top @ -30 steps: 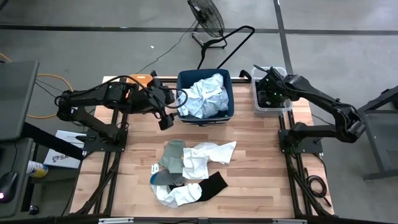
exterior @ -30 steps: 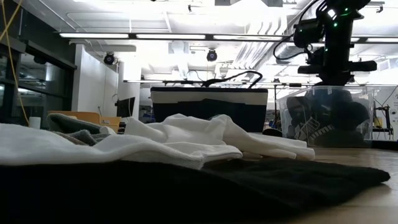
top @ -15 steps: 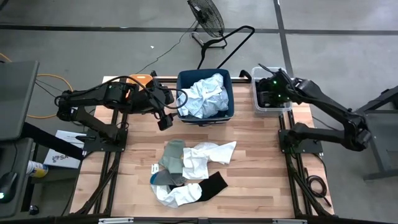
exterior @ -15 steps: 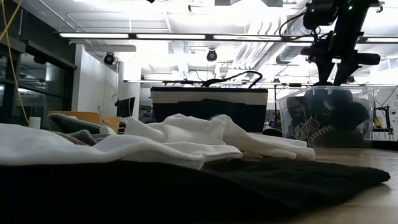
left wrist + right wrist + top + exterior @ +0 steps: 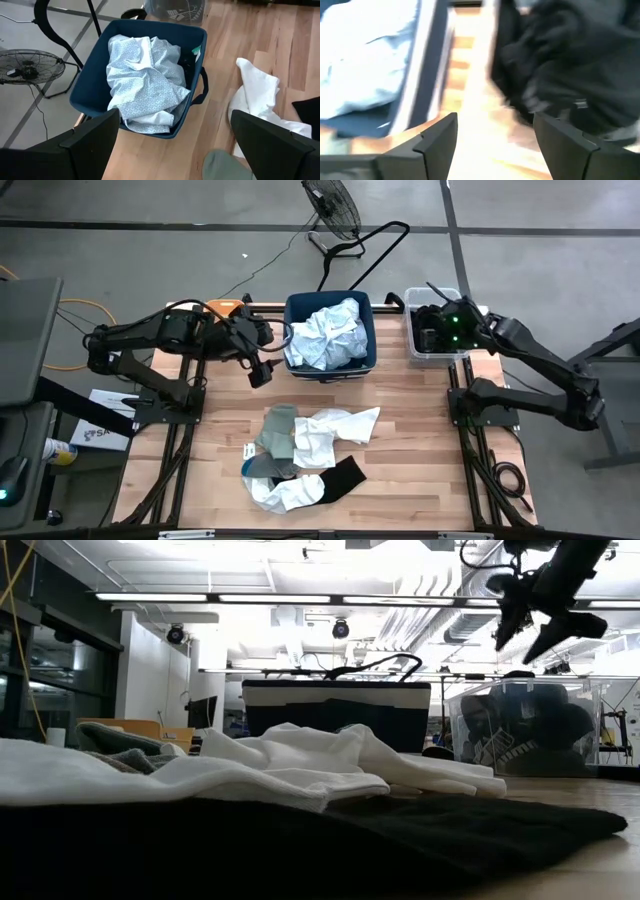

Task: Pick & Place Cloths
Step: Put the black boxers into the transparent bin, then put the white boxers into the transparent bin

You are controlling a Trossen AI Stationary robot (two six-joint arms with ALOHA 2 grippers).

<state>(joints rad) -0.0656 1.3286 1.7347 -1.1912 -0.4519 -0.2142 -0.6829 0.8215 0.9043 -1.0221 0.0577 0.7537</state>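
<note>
Right pincer (image 5: 440, 320), jaws apart and empty, hangs above the clear bin (image 5: 436, 356); well below it, the limp, light cloths (image 5: 310, 448) heaped mid-desk (image 5: 420, 450) should pinch easily at a raised fold.

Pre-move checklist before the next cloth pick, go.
1. Right gripper open and empty: ok, fingers apart, nothing between them.
2. Right gripper out of the clear bin: ok in the low view, it hangs above the rim.
3. Black cloths settled inside the clear bin: ok.
4. Left gripper open: ok, beside the navy bin.
5. Pile of cloths on the table, unobstructed: ok.
6. Which cloth lifts free alone: cannot tell, they overlap.
</note>
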